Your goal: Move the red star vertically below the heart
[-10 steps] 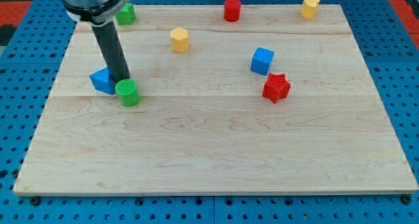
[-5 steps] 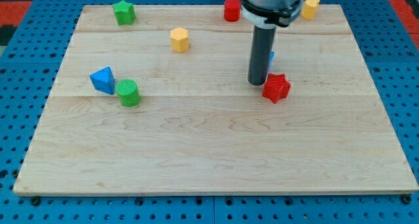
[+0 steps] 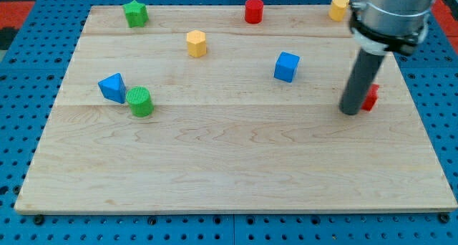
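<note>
The red star lies near the board's right edge, mostly hidden behind my rod. My tip rests on the board just left of the star, touching or nearly touching it. The yellow heart sits at the board's top right, above the star and a little to its left.
A blue cube lies left of the rod. A red cylinder and a green star are along the top. A yellow hexagonal block, a blue triangular block and a green cylinder lie on the left half.
My rod swept from the far left across the board to the right. It met the red star and pushed it rightward, toward the board's right edge.
</note>
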